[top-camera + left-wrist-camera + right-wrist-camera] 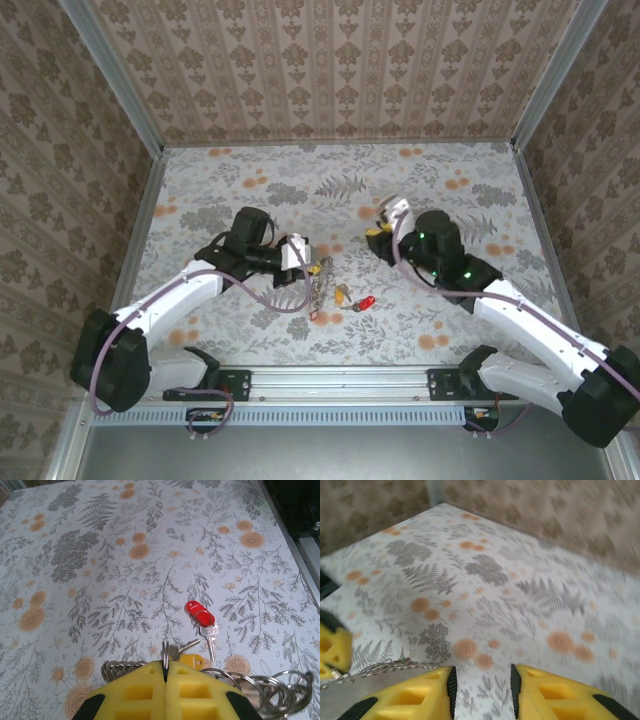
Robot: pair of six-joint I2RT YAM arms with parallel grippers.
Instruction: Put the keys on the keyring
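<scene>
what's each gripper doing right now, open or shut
Left gripper: shut, pinching the thin metal keyring.
Right gripper: open, nothing between its fingers.

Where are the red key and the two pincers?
Red key (200,616): left wrist view, red plastic head.
Left pincer (165,670): left wrist view, seam between shut fingertips.
Right pincer (481,690): right wrist view, gap between parted fingertips.

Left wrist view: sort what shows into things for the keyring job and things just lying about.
For the job:
red-headed key
yellow-headed key
keyring, pinched in the shut jaws of the left gripper

Just lying about:
floral table cover
metal rail at the table edge
</scene>
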